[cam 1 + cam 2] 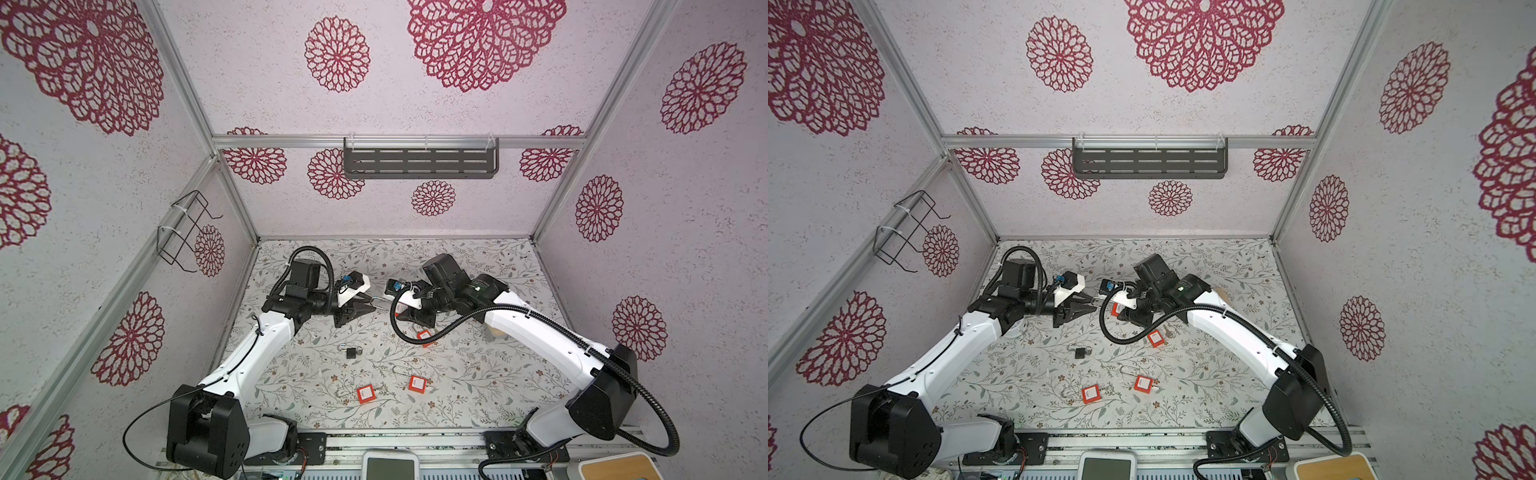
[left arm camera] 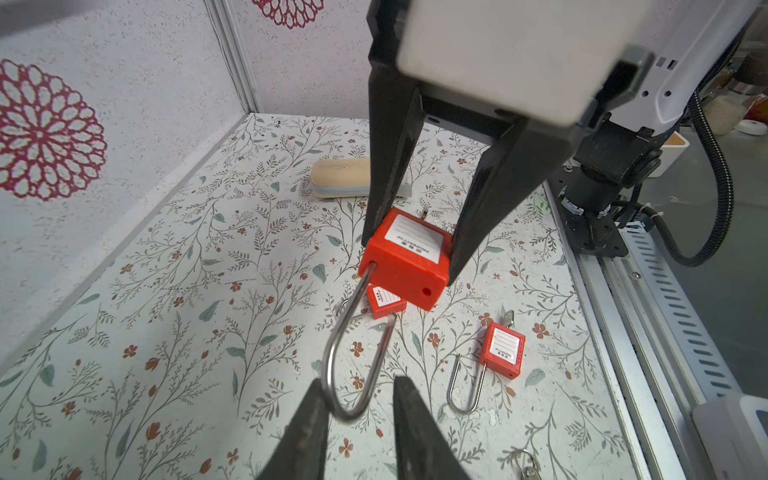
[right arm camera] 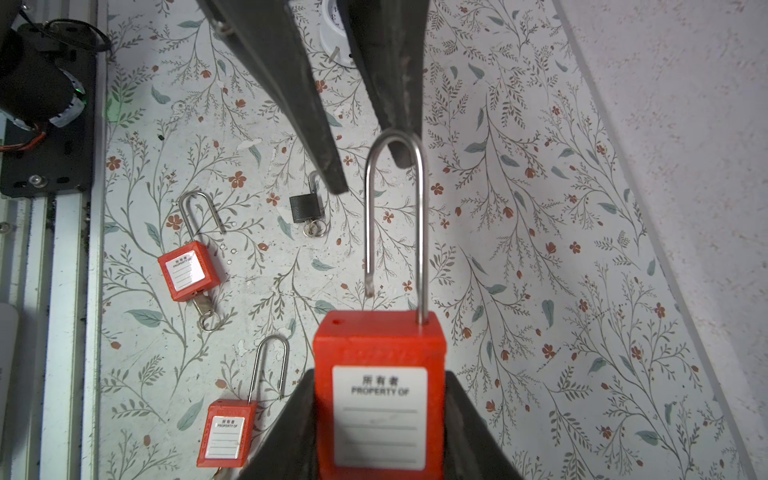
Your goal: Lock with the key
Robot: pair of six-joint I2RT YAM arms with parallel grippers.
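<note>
The left fingers (image 2: 307, 432) stand partly spread, one on each side of the bend of a steel shackle (image 2: 345, 365). One tip seems to brush the bend, but I cannot tell whether they have any real hold on it.

The shackle runs straight away from those tips to the red padlock (image 2: 409, 257) that it belongs to. The right fingers (image 2: 390, 145) pinch that padlock by the two narrow sides of its body, label up. It is held in the air above the desk (image 1: 457, 374), between the two arms and towards the back.

So the padlock's long axis lies from the right fingers towards the left ones, roughly level, bend first. The left arm is nearer the bend and the right arm has the body.

One leg of the shackle sits in the body. The free leg (image 3: 369, 286) ends just short of it and a little to one side of its hole (image 3: 338, 322), so the padlock is open.

The next move probably turns on that offset: the free leg must swing over the hole before a push along the long axis can seat it.

A sliver of metal (image 2: 424, 214) shows at the body's far end. It may be the key, but I cannot be sure.

Three more red padlocks (image 1: 365, 394) and a black padlock (image 1: 352, 353) lie on the desk, well apart from both sets of fingers.
</note>
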